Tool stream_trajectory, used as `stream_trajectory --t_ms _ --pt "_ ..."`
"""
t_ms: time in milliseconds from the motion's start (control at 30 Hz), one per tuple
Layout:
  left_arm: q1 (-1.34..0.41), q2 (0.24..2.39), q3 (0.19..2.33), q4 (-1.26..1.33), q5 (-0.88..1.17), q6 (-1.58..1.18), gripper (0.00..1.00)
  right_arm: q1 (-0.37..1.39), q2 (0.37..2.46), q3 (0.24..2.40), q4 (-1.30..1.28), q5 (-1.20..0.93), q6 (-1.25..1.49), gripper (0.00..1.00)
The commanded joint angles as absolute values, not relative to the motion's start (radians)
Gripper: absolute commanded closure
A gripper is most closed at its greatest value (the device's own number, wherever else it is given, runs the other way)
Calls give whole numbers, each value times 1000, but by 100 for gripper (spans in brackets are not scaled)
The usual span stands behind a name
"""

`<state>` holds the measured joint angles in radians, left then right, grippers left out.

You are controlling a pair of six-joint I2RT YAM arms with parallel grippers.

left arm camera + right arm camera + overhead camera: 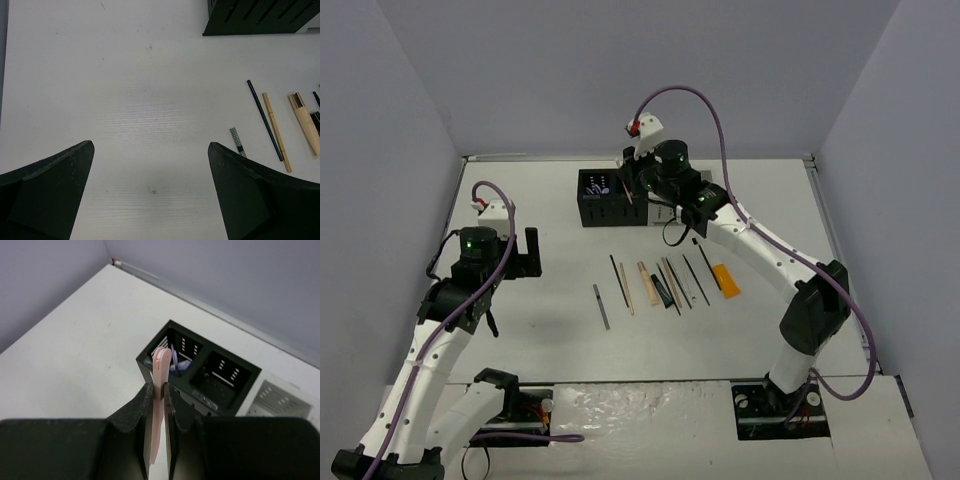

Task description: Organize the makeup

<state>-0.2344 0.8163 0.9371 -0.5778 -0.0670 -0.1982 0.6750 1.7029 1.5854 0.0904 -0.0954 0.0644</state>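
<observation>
Between matte black jaws, flat pink stick (159,390)

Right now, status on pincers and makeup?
Left pincer open, empty. Right pincer shut on pink tool at black organizer. Other makeup lined up on table. Nothing blocking.

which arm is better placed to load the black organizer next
Right. The right gripper is shut on a pink tool at the black organizer; the left gripper is open, empty, farther off.
</observation>
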Motion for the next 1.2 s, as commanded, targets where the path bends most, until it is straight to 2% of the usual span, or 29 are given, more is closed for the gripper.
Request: stream_trajectory --t_ms 0,267,533,1167 --pt "-227 811 964 -519 -61 -208 3 675 1819 1619 440 -167 34 100" --pt "-227 818 962 -514 -49 -210 3 676 2009 1698 700 -170 -39 100" --pt "-224 821 960 -509 -38 -213 3 673 2157 1793 759 -134 -106 100" --pt "-212 827 959 -506 -20 -218 3 673 2306 1832 925 -24 -131 99"
